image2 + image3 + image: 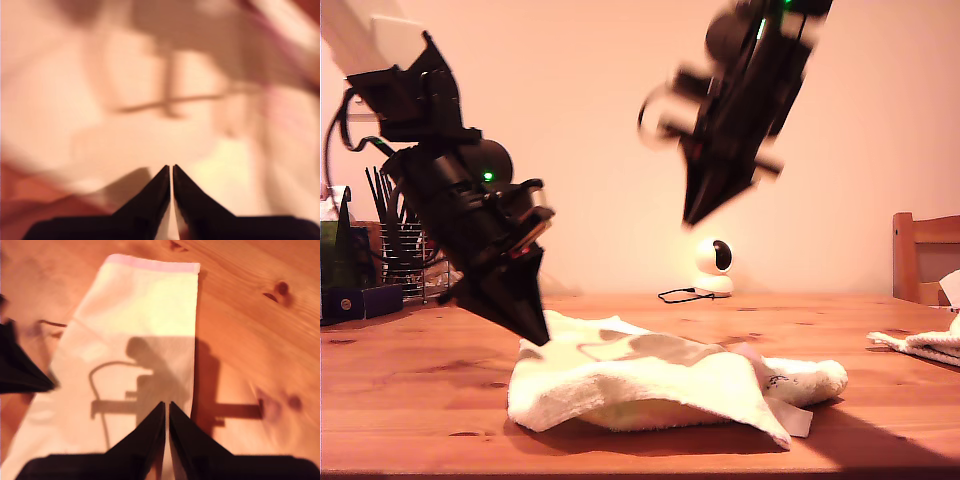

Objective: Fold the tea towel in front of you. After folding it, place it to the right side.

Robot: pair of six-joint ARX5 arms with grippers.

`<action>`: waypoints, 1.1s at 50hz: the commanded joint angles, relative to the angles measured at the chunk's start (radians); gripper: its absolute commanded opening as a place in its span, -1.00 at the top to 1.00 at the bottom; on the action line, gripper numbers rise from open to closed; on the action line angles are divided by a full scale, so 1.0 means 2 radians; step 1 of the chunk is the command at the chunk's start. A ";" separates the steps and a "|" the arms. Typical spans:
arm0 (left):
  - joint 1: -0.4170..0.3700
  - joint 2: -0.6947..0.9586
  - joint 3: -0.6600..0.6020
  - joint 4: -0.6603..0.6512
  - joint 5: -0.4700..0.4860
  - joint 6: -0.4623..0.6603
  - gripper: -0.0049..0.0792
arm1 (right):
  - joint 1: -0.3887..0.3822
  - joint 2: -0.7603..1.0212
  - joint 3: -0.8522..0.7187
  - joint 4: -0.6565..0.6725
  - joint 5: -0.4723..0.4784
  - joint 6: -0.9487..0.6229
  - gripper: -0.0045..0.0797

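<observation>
Now the table (pixel 410 390) carries the towel (pixel 650 385), folded long, at its middle. My first gripper (pixel 535 338) rests its closed tips at the towel's nine o'clock edge; any cloth pinched I cannot tell. My second gripper (pixel 692 215) hangs closed, empty, at twelve. Better square edges first. The rack (pixel 400 262) holds dark utensils.

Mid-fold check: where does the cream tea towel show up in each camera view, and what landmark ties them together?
Exterior view: the cream tea towel lies folded on the wooden table, centre foreground.
First wrist view: blurred, it fills most of the picture beyond my first gripper.
Second wrist view: a long folded strip with a pink hem beyond my second gripper.
Shared landmark: the wooden table.
</observation>
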 commanded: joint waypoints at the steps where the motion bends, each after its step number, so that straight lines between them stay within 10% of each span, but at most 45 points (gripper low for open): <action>1: 0.000 -0.007 -0.003 0.011 -0.004 -0.005 0.93 | 0.000 0.026 -0.003 0.024 -0.010 0.009 0.92; 23: -0.005 -0.007 -0.003 0.033 -0.013 -0.007 0.93 | 0.000 0.114 -0.003 0.191 -0.093 0.086 0.92; 55: -0.005 -0.008 -0.001 0.012 -0.001 -0.020 0.93 | 0.002 0.164 -0.003 0.246 -0.113 0.117 0.92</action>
